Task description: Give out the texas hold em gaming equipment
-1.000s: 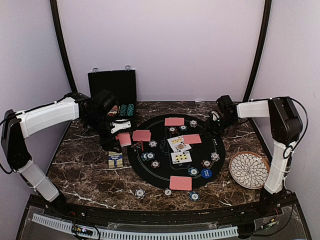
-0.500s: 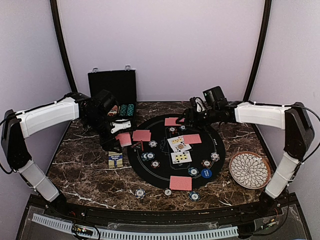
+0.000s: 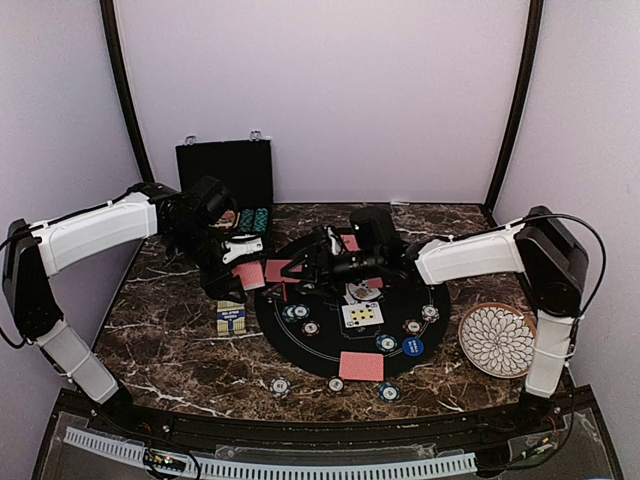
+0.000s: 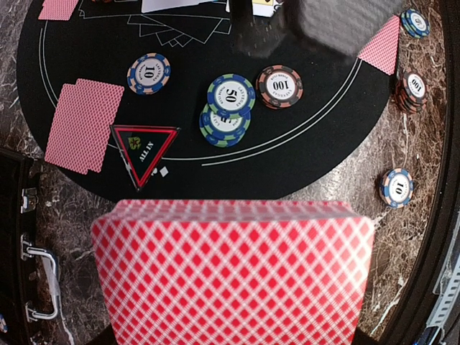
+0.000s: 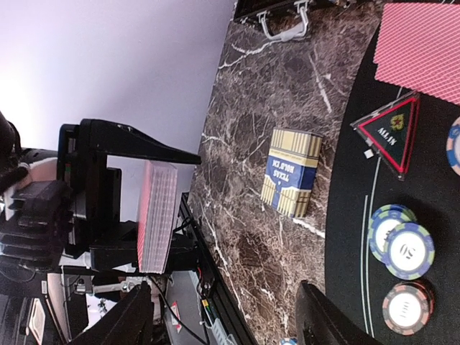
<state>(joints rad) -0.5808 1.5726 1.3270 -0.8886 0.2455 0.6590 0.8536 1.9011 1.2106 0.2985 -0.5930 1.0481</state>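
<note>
My left gripper (image 3: pixel 228 280) is shut on a thick deck of red-backed cards (image 4: pixel 230 277), held on edge above the left rim of the round black mat (image 3: pixel 300 345). The deck hides its fingers in the left wrist view. My right gripper (image 3: pixel 312 268) is open and empty, stretched left across the mat with the deck (image 5: pixel 157 215) ahead of it. A red triangle token (image 4: pixel 144 147) lies by face-down cards (image 4: pixel 85 126). Stripe-edged chips (image 4: pixel 230 97) sit on the mat. More face-down cards (image 3: pixel 361 366), face-up cards (image 3: pixel 362 314) and a blue marker disc (image 3: pixel 413 347) lie there too.
A blue and cream card box (image 3: pixel 231 319) lies on the marble left of the mat. An open black case (image 3: pixel 225 175) with chips stands at the back left. A white patterned plate (image 3: pixel 497 340) sits at the right. Loose chips (image 3: pixel 281 386) lie near the front.
My right arm has swung from the far right across the mat to the left, still moving towards the deck. My left arm with the deck has barely moved.
</note>
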